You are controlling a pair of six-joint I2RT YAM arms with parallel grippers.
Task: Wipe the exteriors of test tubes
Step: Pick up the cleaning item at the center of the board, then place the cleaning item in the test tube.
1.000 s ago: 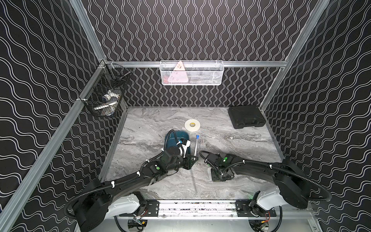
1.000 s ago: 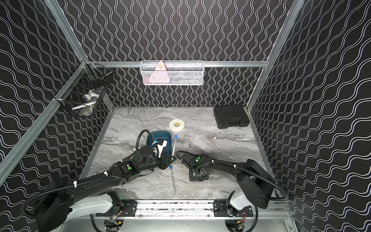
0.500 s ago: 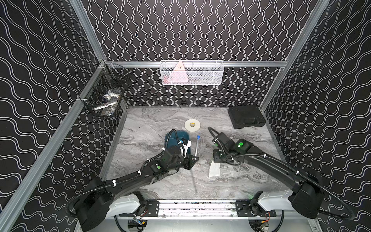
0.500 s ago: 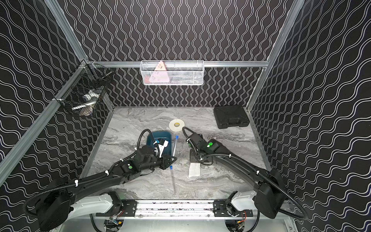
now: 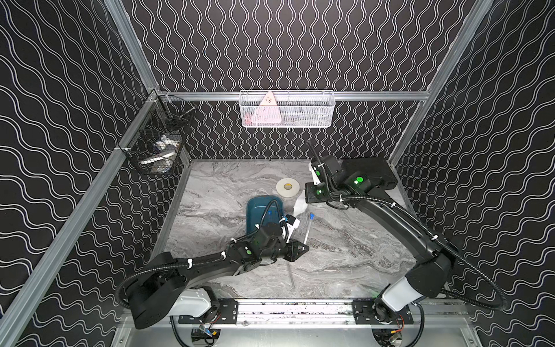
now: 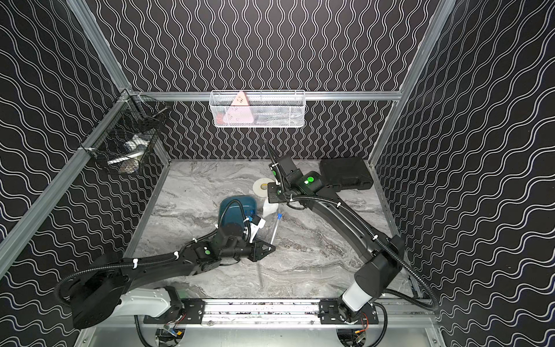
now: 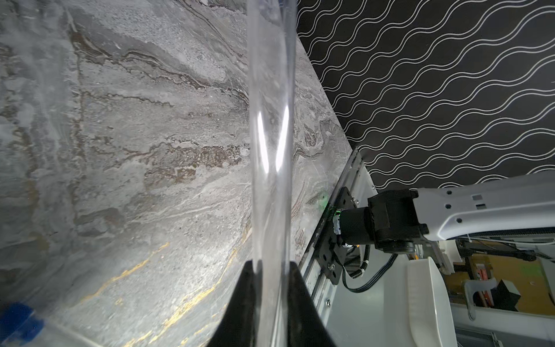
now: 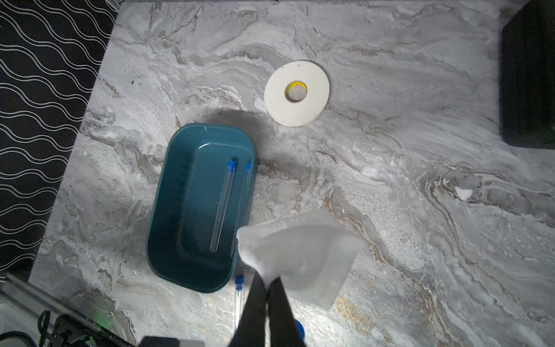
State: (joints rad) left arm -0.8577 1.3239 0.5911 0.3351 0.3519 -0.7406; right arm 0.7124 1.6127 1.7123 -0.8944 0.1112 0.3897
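My left gripper (image 5: 301, 248) (image 7: 271, 267) is shut on a clear test tube (image 5: 306, 234) (image 7: 270, 150) near the end away from its cap. The tube's blue cap (image 6: 279, 215) points to the back and its other end (image 6: 260, 278) to the front. My right gripper (image 8: 267, 281) is shut on a white tissue (image 8: 300, 249) (image 5: 299, 206), which hangs above the table by the teal tray (image 5: 255, 207). In the right wrist view two test tubes (image 8: 223, 207) lie inside the tray (image 8: 168, 210). Another test tube (image 8: 238, 296) lies on the table beside it.
A white tape roll (image 5: 287, 187) lies behind the tray and a black case (image 5: 372, 174) sits at the back right. A white wire basket (image 5: 286, 109) hangs on the back wall, a black wire basket (image 5: 159, 147) on the left wall.
My right arm has lifted the tissue off the table near the front and carried it back and up toward the tape roll. The left arm has moved the tube a little to the right.
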